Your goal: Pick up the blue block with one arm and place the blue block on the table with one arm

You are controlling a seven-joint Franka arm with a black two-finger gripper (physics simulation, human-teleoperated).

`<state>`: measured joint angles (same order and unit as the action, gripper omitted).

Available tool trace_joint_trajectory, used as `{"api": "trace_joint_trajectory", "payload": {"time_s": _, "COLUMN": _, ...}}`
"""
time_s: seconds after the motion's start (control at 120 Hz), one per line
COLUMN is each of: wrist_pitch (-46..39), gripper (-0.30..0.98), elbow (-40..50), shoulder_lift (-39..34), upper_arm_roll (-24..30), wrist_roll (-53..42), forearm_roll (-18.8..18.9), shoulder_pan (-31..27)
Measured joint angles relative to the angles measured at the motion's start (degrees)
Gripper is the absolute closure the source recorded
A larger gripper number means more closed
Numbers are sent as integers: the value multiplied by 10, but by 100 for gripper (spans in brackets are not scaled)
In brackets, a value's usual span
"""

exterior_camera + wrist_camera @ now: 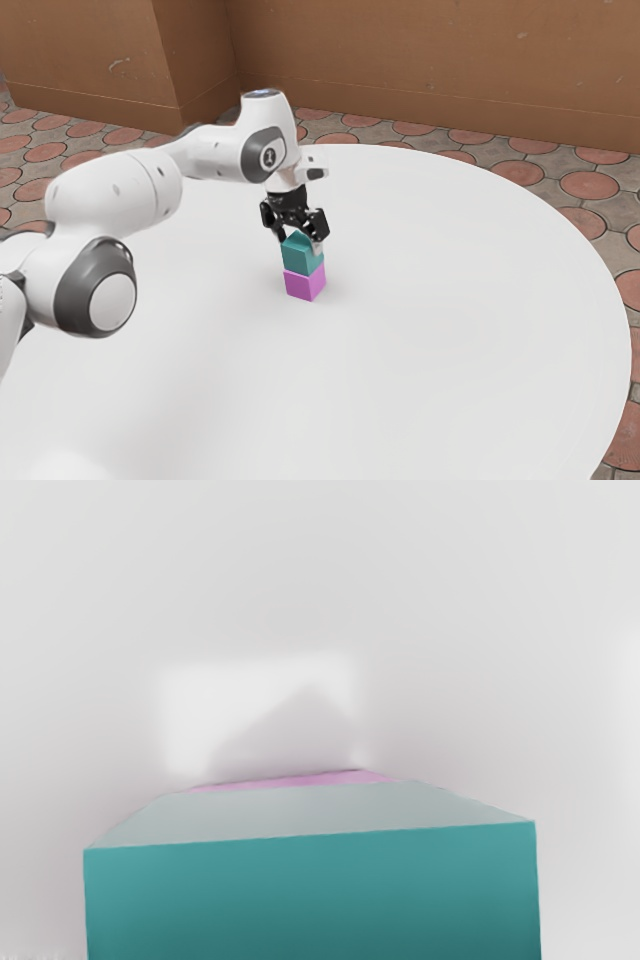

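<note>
Just above the middle of the exterior view, my gripper [298,229] points down at the top of the teal-blue block [302,255], overlapping its upper part. Directly beneath that block is a magenta block [304,284], standing on the white round table [430,330]; the two are stacked with their faces roughly in line. From the wrist camera, the blue block [315,895] looms large at the lower edge, with a thin strip of the magenta block [320,779] behind it. Whether my gripper holds the blue block is not clear.
The table's curved far edge [480,172] runs behind the stack. Beyond it lie a paved floor [590,186] and a brown wall [430,60]. My arm reaches over the table from the exterior view's left.
</note>
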<state>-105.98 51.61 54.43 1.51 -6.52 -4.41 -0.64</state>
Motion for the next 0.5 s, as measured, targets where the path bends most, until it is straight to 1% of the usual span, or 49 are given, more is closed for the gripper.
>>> {"api": "trace_joint_trajectory", "payload": {"time_s": 0.375, "wrist_pitch": 1, "gripper": 0, "elbow": 0, "shoulder_lift": 4, "upper_arm_roll": -1, "wrist_roll": 19, "forearm_roll": 0, "shoulder_pan": 0}}
{"api": "trace_joint_trajectory", "payload": {"time_s": 0.417, "wrist_pitch": 1, "gripper": 3, "elbow": 0, "shoulder_lift": 4, "upper_arm_roll": -1, "wrist_roll": 20, "forearm_roll": 0, "shoulder_pan": 0}}
{"api": "trace_joint_trajectory", "payload": {"time_s": 0.5, "wrist_pitch": 2, "gripper": 15, "elbow": 0, "shoulder_lift": 4, "upper_arm_roll": -1, "wrist_roll": 23, "forearm_roll": 0, "shoulder_pan": 0}}
